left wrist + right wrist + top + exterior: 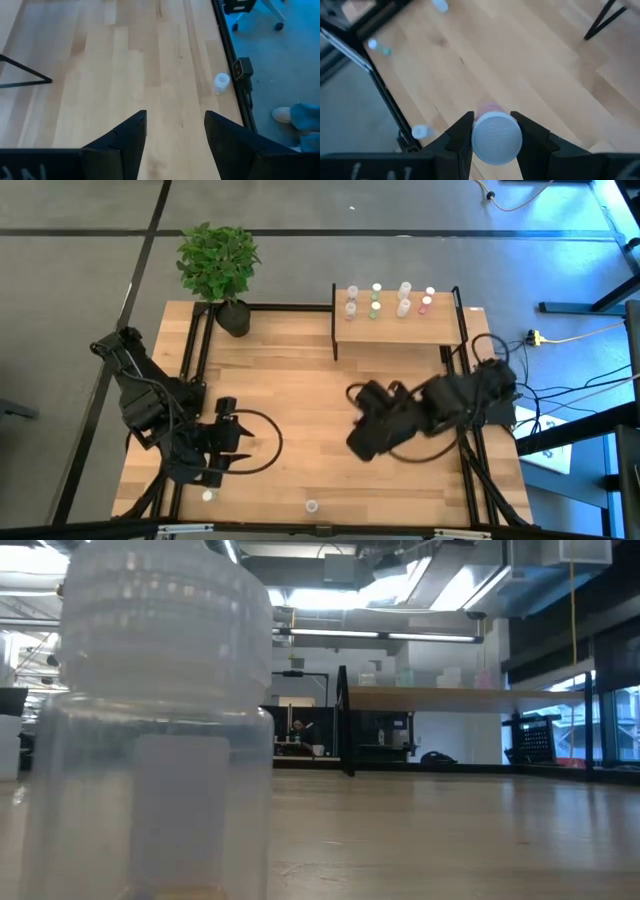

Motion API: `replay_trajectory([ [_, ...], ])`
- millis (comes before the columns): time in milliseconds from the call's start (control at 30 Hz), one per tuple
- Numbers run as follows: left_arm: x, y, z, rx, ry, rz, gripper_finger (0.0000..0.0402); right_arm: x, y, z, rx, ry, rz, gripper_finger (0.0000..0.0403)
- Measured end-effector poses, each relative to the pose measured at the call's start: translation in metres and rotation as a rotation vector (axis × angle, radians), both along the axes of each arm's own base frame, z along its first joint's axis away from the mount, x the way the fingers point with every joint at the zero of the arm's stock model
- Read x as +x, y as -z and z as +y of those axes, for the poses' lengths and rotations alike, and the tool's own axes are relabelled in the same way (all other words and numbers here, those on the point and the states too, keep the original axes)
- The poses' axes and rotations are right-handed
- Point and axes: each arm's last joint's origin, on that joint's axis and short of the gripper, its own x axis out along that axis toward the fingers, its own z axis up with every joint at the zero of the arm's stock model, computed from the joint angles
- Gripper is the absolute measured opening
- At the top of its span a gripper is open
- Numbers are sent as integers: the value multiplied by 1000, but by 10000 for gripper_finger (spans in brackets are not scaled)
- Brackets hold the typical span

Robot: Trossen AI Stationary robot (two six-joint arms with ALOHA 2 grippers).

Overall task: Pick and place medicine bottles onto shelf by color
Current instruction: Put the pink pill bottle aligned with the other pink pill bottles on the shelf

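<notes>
1. Carry step: the right gripper [496, 137], mid-table at about 4 o'clock, has its fingers closed on a bottle [496, 138] with a bluish-grey cap.
2. The left gripper [175, 135], at 8 o'clock, waits with fingers parted and empty.
3. Next: carry it to the shelf [400, 330] at 1 o'clock and set it beside matching caps.
4. A loose bottle [311, 506] remains at 6 o'clock.

place: lab | evidence: ceiling ducts [420, 570], workbenches [300, 745], floor cables [585, 335]

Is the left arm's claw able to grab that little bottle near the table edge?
Probably yes. The left gripper is open and holds nothing, and only bare wooden table lies between it and the small bottle. Nothing blocks the way.
</notes>
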Motion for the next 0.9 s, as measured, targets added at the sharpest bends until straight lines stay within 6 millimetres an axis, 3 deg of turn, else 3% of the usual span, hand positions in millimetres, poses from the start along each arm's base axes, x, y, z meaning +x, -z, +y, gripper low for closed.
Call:
replay_trajectory([
  [300, 1, 0, 1, 16, 8, 0, 194, -10, -26, -51, -54, 18, -59, 123],
  [667, 16, -4, 17, 68, -140, -96, 194, 5, -18, -126, -149, 120, 24, 123],
  [900, 31, -3, 36, 73, -235, -93, 194, -32, -8, -157, -151, 141, 117, 123],
])
